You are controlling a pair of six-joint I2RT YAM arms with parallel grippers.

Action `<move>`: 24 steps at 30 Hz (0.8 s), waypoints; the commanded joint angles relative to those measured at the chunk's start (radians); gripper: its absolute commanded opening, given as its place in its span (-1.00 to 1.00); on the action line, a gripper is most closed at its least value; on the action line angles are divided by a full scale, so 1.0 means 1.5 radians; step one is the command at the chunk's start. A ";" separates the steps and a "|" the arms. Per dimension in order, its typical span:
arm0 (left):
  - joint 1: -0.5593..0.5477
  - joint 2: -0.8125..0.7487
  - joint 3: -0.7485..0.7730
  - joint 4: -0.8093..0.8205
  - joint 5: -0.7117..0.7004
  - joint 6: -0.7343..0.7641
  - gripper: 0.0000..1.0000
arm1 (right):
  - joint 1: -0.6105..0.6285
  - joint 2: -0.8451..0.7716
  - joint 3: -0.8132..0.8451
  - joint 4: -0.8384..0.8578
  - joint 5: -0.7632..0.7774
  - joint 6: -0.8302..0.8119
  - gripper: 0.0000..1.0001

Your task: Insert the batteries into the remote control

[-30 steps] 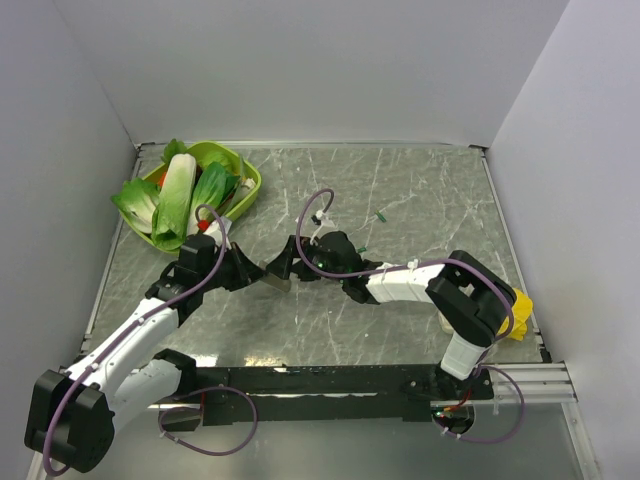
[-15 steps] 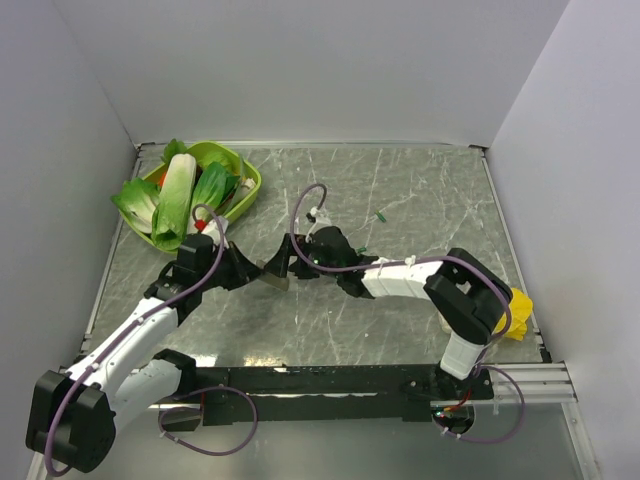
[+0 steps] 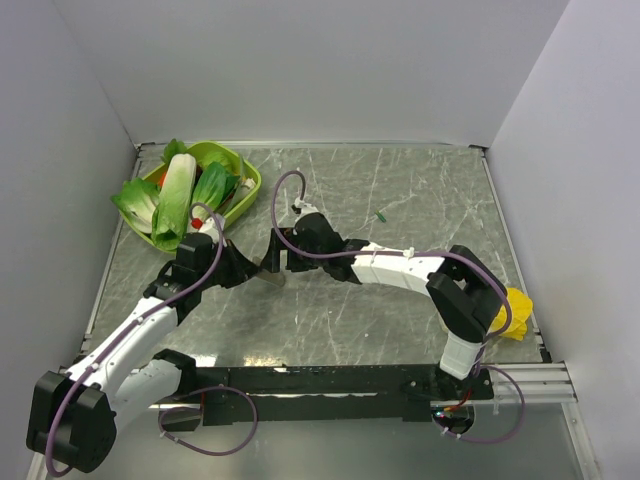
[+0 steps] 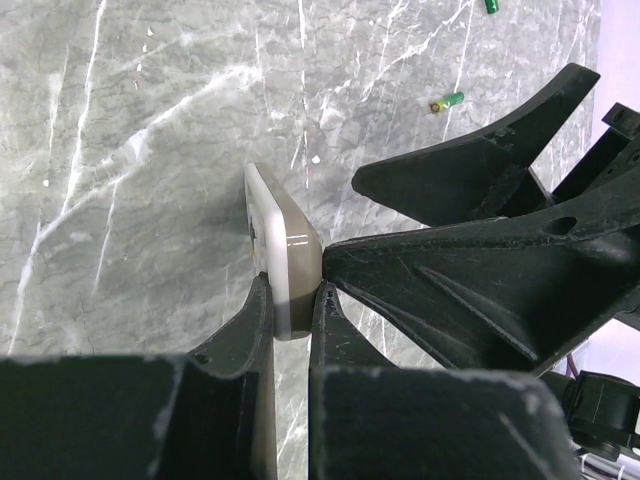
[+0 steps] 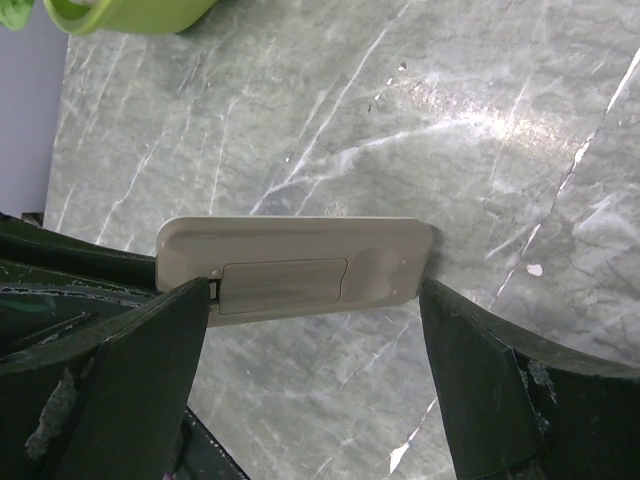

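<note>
The right tool (image 3: 276, 262) has shifted left and now straddles, fingers spread, the remote control (image 5: 300, 262), which the left tool (image 4: 292, 285) pinches on edge above the desk (image 3: 330, 330); its cover (image 5: 283, 286) looks shut, so the batteries (image 4: 447, 100) wait.

Both arms are reaching inward toward each other. Left hand (image 4: 291, 302) is pinching the remote control (image 4: 284, 250) edgewise. Right hand (image 5: 315, 292) is holding its fingers wide apart, apparently gripping nothing.
</note>
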 commanded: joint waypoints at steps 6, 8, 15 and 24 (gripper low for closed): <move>-0.014 -0.010 0.024 -0.077 -0.021 0.033 -0.97 | -0.014 0.035 -0.027 -0.126 0.072 -0.036 0.81; -0.014 -0.011 0.025 -0.080 -0.024 0.032 -0.97 | -0.020 0.029 -0.037 -0.126 0.076 -0.036 0.81; -0.014 -0.015 0.025 -0.088 -0.035 0.029 -0.97 | -0.041 -0.005 -0.078 -0.113 0.086 -0.028 0.80; -0.014 -0.022 0.016 -0.062 0.009 0.039 -0.97 | -0.055 -0.080 -0.169 0.017 0.046 -0.063 0.81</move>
